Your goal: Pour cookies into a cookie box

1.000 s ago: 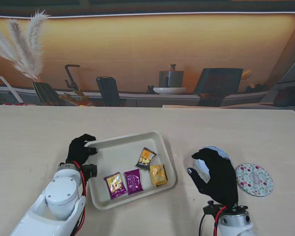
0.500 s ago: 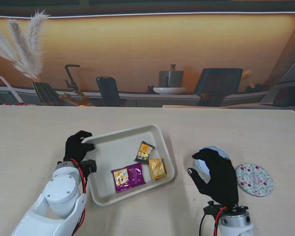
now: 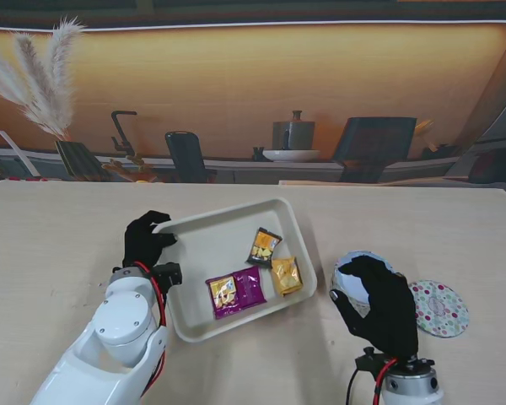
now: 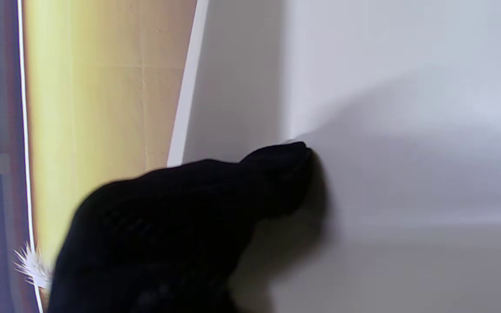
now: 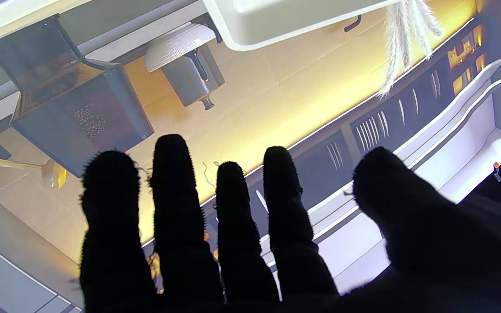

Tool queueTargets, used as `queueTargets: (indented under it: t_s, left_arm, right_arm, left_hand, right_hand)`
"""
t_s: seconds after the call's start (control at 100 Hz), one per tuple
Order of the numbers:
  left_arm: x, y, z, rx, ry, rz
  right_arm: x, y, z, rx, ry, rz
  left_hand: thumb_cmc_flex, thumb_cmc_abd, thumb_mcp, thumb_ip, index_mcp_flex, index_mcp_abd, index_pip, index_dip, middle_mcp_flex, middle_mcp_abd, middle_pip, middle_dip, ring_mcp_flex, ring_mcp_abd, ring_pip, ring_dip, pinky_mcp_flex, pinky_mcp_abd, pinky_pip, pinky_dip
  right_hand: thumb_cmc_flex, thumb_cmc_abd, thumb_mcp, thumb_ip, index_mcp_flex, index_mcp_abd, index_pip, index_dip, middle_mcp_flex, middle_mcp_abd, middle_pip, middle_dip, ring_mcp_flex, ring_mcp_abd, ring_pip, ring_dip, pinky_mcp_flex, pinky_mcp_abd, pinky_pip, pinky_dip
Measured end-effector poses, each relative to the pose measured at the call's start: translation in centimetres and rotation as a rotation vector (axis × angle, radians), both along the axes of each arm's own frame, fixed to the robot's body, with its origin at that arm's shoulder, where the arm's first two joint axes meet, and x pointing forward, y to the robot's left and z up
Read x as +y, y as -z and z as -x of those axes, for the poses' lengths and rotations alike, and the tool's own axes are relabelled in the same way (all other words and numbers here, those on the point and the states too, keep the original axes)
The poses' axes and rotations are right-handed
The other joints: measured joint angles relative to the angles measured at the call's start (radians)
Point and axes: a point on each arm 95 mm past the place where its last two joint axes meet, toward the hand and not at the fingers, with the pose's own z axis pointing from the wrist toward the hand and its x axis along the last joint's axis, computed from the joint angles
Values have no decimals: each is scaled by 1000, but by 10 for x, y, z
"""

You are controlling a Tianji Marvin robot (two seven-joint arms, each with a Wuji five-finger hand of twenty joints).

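We are in the carry step: our left hand (image 3: 146, 242) has the tray (image 3: 204, 325) by its left rim, fingers curled over the edge and closed on it; in the left wrist view a fingertip (image 4: 289, 161) presses the white wall. The tray looks raised and tipped, though how far off the table we cannot tell. Four packets lie in it: a purple pair (image 3: 235, 292) nearer to us, a dark one (image 3: 262, 245) and an orange one (image 3: 285, 275) toward the right end.

Right of the tray sits the box (image 3: 352, 270), open, mostly hidden behind our right hand (image 3: 384, 308). That hand is spread, fingers apart in its wrist view, and holds nothing we can see; whether it touches the box we cannot tell. The dotted lid (image 3: 437, 308) lies just right of it.

Next, we judge, the tray's right end must reach over the box mouth before tipping further, with the right hand steadying the box.
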Motion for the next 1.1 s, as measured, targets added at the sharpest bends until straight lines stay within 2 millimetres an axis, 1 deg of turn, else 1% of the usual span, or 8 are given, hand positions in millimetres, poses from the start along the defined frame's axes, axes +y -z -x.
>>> queueTargets:
  t_s: [0.46, 0.63, 0.78, 0.85, 0.87, 1.1]
  left_arm:
    - [-48, -33, -14, -63, 22, 6]
    - [-66, -44, -19, -80, 27, 5]
    - [-79, -49, -24, -87, 19, 11]
    - [-87, -50, -26, -87, 2, 9]
    - [-89, -50, -27, -88, 0, 5]
    - [-111, -52, -35, -87, 18, -24]
  right_arm:
    - [-9, -1, 9, -26, 31, -11]
    - [-14, -3, 13, -46, 48, -23]
    - [-18, -4, 18, -65, 66, -35]
    - [-20, -4, 20, -69, 70, -39]
    - [-20, -3, 20, -70, 71, -40]
    - [-23, -4, 24, -78, 85, -42]
  left_hand:
    - [-7, -1, 8, -1, 9, 0, 0, 0, 4, -1, 0, 0, 4, 0, 0, -6, 0, 2, 8, 1]
    - [-7, -12, 15, -1, 10, 0, 1, 0, 10, -1, 0, 0, 11, 1, 0, -7, 6, 8, 10, 1]
    - [-8, -22, 18, -2, 11, 0, 1, 0, 15, -1, 0, 0, 13, 2, 0, -9, 7, 9, 13, 2]
    - [-8, -22, 21, -9, 11, 0, 1, 0, 15, -1, 0, 0, 13, 2, 0, -9, 7, 10, 15, 2]
    - [-8, -22, 21, -9, 11, 0, 1, 0, 15, -1, 0, 0, 13, 2, 0, -10, 7, 10, 15, -1]
    - [-8, -23, 21, -10, 11, 0, 1, 0, 15, -1, 1, 0, 13, 3, 0, -11, 8, 10, 17, 2]
  right_hand:
    - [0, 0, 0, 0, 0, 0, 0, 0, 0, 0, 0, 0, 0, 0, 0, 0, 0, 0, 0, 0]
    - [0, 0, 0, 0, 0, 0, 0, 0, 0, 0, 0, 0, 0, 0, 0, 0, -1, 0, 0, 0]
    - [0, 0, 0, 0, 0, 0, 0, 0, 0, 0, 0, 0, 0, 0, 0, 0, -1, 0, 0, 0]
    - [0, 0, 0, 0, 1, 0, 0, 0, 0, 0, 0, 0, 0, 0, 0, 0, -1, 0, 0, 0]
    - [0, 0, 0, 0, 12, 1, 0, 0, 0, 1, 0, 0, 0, 0, 0, 0, -1, 0, 0, 0]
    - [0, 0, 0, 0, 12, 1, 0, 0, 0, 4, 0, 0, 0, 0, 0, 0, -2, 0, 0, 0]
